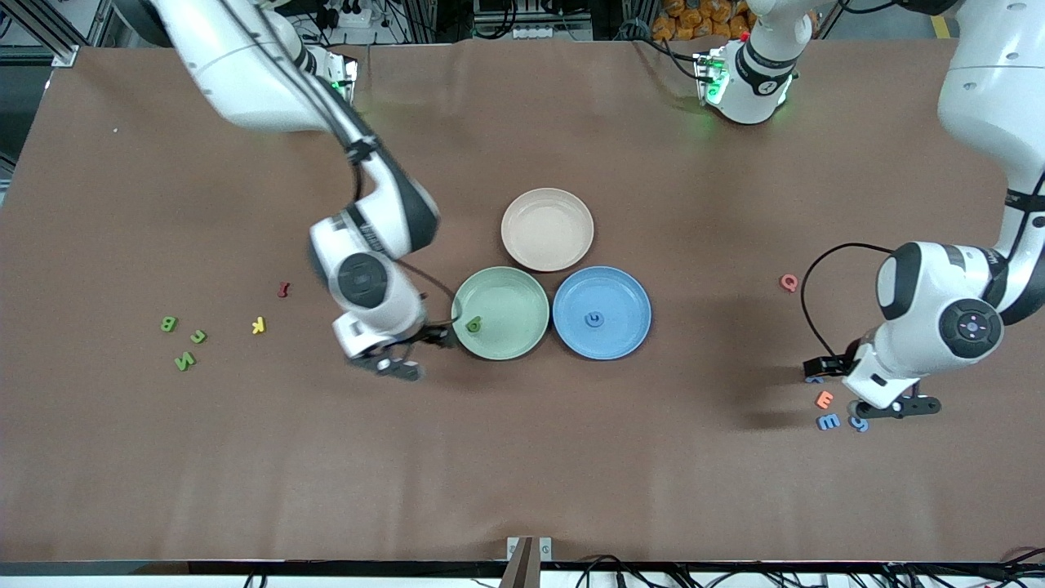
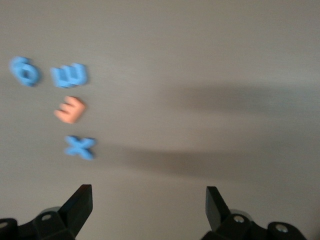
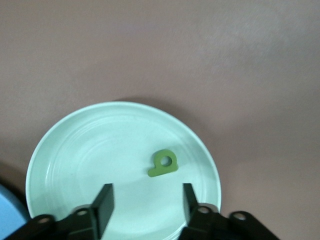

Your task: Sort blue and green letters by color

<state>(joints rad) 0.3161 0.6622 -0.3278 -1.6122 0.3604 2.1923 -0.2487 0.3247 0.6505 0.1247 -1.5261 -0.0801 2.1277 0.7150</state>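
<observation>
I saw the orange E (image 2: 70,110) among blue letters (image 2: 69,76); both the left gripper (image 2: 149,200) and the right gripper (image 3: 145,202) gaped empty, a green b (image 3: 163,163) lying flat in the green plate (image 3: 75,150).

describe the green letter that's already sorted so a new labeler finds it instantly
Start at the three round plates mid-table: a beige plate with a pale green plate and a blue plate side by side nearer the front camera. The small flat green letter b lies in the green plate, near the rim toward the right arm's open claw. It is the only green piece in a plate.
</observation>
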